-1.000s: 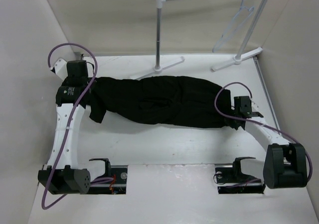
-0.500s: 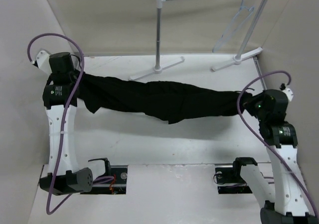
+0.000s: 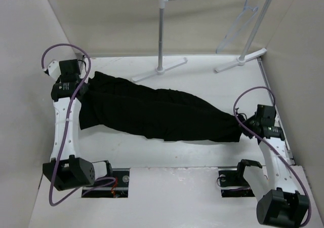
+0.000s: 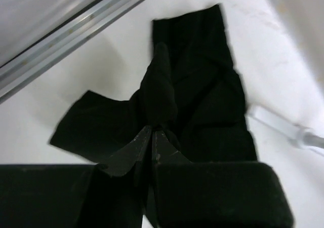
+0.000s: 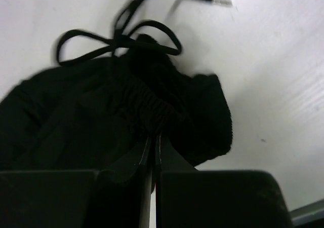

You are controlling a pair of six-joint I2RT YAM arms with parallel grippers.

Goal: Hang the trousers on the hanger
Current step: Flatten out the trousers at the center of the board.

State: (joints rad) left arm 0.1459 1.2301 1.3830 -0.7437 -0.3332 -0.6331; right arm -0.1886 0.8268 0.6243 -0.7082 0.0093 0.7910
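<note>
The black trousers (image 3: 157, 114) lie stretched across the table from far left to near right. My left gripper (image 3: 85, 83) is shut on the trousers' leg end (image 4: 159, 93) at the left. At the right, my right gripper (image 3: 242, 122) is shut on the elastic waistband (image 5: 152, 109), with the drawstring (image 5: 119, 35) dangling loose. The pale hanger (image 3: 242, 25) hangs by its hook from the rack's bar at the back right, well away from both grippers.
A white tube garment rack (image 3: 162, 30) stands at the back, its feet (image 3: 159, 70) on the table just behind the trousers. Walls close in on the left and right. A metal rail (image 4: 76, 30) runs along the table edge by the left gripper.
Both arms have come back down: the trousers, held lifted and taut half a second ago, now lie spread flatter on the table. The right gripper closed on the waistband and moved nearer.
</note>
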